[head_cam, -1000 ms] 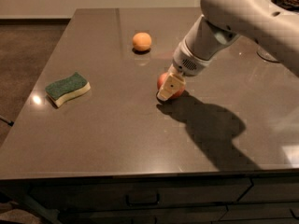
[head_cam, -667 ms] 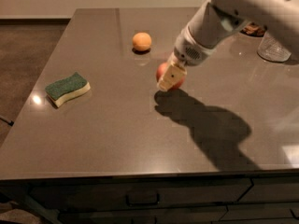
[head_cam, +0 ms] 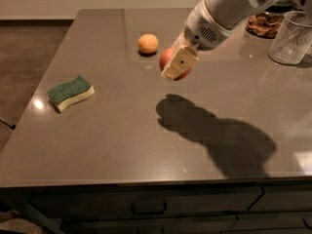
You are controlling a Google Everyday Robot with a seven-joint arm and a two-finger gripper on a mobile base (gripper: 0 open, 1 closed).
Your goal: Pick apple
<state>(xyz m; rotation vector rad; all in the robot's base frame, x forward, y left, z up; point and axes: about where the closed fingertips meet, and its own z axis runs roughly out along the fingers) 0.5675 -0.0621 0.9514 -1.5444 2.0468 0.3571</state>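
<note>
We observe the gripper (head_cam: 174,66) above the rear centre of the bench (head_cam: 122,145), closed on the apple (head_cam: 166,58). One cream-coloured finger (head_cam: 179,62) lies across the front of the fruit. The opposite finger is hidden behind it. The apple is red and sits between the fingers, clear of the bench surface. The dark shadow (head_cam: 214,135) of the apple and arm falls on the bench nearer the front edge, apart from the fruit.

The white arm (head_cam: 219,13) enters from the upper right and slopes down to the gripper.

Other items on the bench:
- A small orange fruit (head_cam: 147,43) rests just to the left of the apple and slightly behind it, not touching it.
- A green-and-cream sponge (head_cam: 70,92) lies near the left edge, well apart from the gripper.
- A clear drinking glass (head_cam: 291,30) stands upright at the far right.
- A brown item (head_cam: 263,24) sits beside the glass, partly hidden by the arm. We cannot identify it.
</note>
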